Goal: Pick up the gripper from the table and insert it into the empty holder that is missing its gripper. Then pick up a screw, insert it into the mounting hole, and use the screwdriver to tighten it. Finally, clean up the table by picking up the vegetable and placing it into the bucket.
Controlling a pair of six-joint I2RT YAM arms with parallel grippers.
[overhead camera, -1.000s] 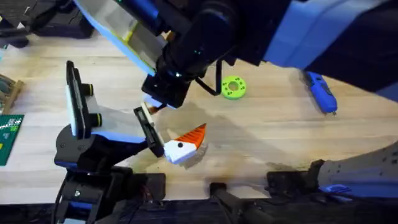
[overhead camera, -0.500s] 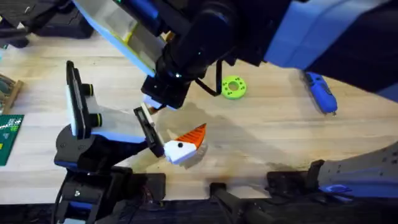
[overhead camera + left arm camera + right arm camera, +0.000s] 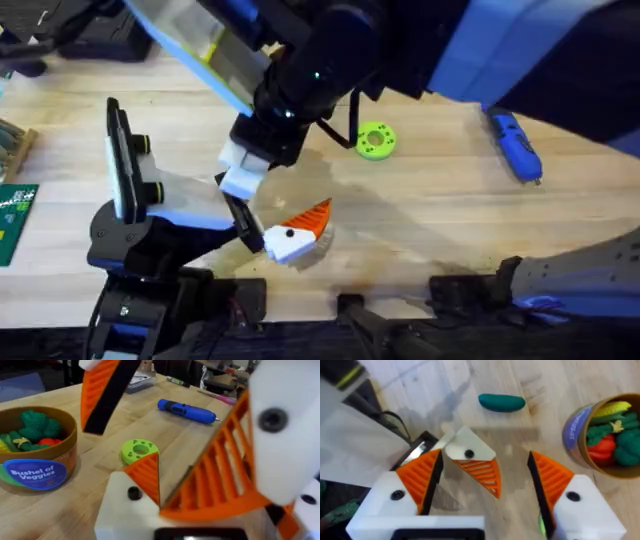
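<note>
My right jaws stand wide, their two white fingers with orange ribbed pads (image 3: 420,480) well apart, and they hang above the pale wooden tabletop (image 3: 430,225) where my right arm has its reach across the middle toward my left arm. Straight below the gap between those fingers sits the small orange wedge-shaped plastic fingertip with the ridged face (image 3: 481,474). It is seated against the small white blocky plastic finger mount (image 3: 467,450) at the end of my left arm. My right pads touch neither of them. A dark round spot shows on the white mount, and I cannot tell whether it is a screw or a bare hole. My left jaws are wide open, though from my left wrist, the short orange wedge and the long ribbed pad beside it seem to meet at their base. The small dark-green toy vegetable (image 3: 501,402) lies flat on the tabletop beyond the mount, apart from it. The round bucket with the blue band reading "Bushel of Veggies" and the yellowish rim (image 3: 35,472) stands near, with toy vegetables in it. The blue pen-shaped electric screwdriver (image 3: 515,147) lies well off on my right side. The flat bright-green disc with a hole (image 3: 375,140) lies between the screwdriver and my right jaws.
</note>
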